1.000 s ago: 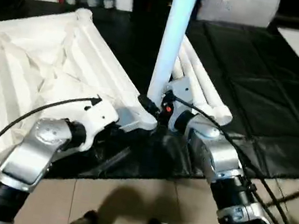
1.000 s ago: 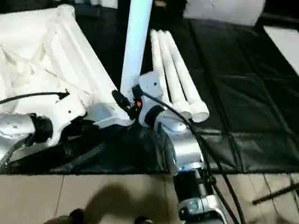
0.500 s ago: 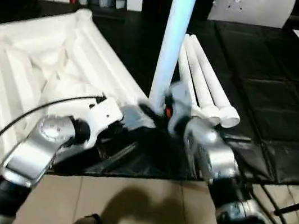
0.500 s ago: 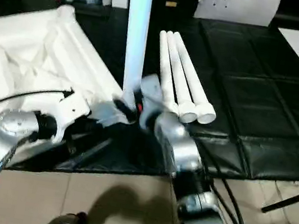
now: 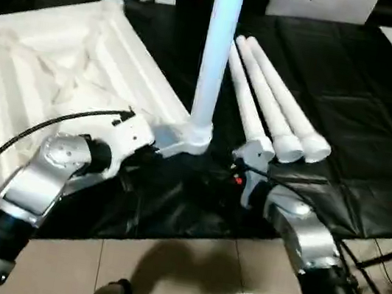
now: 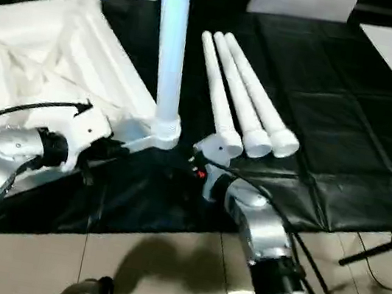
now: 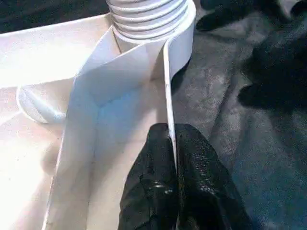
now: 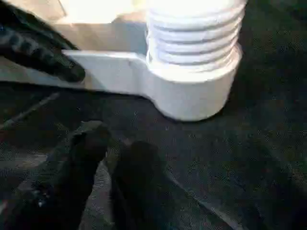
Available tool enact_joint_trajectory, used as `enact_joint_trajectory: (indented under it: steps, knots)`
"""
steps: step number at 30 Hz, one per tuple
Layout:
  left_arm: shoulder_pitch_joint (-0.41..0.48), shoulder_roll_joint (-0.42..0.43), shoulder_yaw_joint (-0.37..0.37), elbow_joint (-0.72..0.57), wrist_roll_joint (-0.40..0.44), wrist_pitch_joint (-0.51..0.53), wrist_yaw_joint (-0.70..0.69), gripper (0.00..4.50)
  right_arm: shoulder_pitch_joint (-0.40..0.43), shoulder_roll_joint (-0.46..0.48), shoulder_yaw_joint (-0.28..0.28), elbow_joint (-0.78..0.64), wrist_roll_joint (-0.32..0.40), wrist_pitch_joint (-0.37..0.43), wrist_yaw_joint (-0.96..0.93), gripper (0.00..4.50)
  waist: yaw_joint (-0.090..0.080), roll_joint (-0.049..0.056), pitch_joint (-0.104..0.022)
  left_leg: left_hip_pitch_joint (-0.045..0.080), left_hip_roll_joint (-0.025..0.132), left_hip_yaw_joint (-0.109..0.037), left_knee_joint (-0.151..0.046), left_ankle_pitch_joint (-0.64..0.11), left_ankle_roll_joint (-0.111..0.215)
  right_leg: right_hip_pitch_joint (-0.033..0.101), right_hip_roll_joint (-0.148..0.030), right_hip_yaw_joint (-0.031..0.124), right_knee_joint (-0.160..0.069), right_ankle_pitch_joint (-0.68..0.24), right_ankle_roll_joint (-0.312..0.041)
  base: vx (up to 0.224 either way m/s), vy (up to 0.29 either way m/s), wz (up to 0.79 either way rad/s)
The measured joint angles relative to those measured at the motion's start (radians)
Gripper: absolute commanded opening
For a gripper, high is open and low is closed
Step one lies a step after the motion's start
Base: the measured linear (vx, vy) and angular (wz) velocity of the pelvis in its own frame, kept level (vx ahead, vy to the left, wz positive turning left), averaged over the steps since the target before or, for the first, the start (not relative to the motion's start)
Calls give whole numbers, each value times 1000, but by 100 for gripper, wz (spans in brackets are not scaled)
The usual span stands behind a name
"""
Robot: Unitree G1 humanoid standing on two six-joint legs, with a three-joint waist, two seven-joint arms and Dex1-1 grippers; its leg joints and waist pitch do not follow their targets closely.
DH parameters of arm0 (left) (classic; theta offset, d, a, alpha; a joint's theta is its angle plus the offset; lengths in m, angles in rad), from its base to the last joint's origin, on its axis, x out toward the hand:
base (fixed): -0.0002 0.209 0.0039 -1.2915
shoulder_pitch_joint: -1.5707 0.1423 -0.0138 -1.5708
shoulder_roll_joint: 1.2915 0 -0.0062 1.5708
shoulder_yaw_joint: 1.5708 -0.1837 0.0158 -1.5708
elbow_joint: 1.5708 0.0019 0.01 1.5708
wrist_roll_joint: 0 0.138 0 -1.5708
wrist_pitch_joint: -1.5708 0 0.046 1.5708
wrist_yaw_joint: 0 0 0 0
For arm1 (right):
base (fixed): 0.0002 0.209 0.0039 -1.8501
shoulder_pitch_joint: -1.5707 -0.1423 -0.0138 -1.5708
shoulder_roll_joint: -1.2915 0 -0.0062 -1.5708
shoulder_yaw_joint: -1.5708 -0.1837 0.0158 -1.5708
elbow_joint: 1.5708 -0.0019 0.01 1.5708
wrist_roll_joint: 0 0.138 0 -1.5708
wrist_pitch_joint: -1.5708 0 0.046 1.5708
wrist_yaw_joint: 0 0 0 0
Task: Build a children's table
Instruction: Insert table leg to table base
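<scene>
Our right gripper (image 5: pixel 241 170) let go of the upright leg (image 5: pixel 216 53), jaws open; left gripper (image 7: pixel 175 158) clamps the table rim (image 7: pixel 169 96). Leg seated.

Bright overhead light, glare on white plastic, soft motion blur.

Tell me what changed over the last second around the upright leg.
The right gripper let go of the upright leg and drew back toward the robot. The left gripper stays shut on the table top's rim; the three loose legs lie unmoved on the mat.
</scene>
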Motion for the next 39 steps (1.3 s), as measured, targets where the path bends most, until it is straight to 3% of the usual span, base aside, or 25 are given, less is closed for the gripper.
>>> enact_joint_trajectory:
  steps: [15,19,25,33,39]
  knots:
    - [-8,59,-12,80,-26,-127,-117,0,44,-40,-9,-197,25,54,19,450,8,0,0,2,0,2,11,0,-1,2,-1,4,6,6,-3,0,0,0]
    - [-4,81,-18,94,-38,-182,-178,0,57,-95,-9,-241,30,68,49,450,16,0,-1,1,0,2,16,-1,-1,3,-1,4,10,6,-3,0,0,0]
    - [-2,91,-41,102,-49,-228,-240,0,57,-132,-11,-243,33,69,110,450,31,-1,-1,3,0,2,21,-1,-1,4,-2,5,14,7,-3,0,0,0]
    - [-19,100,-69,133,-56,-279,-306,0,3,-196,17,-193,36,66,253,450,31,-4,-3,7,0,2,22,0,-1,8,-3,5,14,8,-4,0,0,0]
    - [-31,102,-78,142,-55,-288,-322,0,-37,-185,46,-115,35,39,317,388,32,-4,-3,6,0,2,23,-1,0,9,-3,5,14,8,-5,0,0,0]
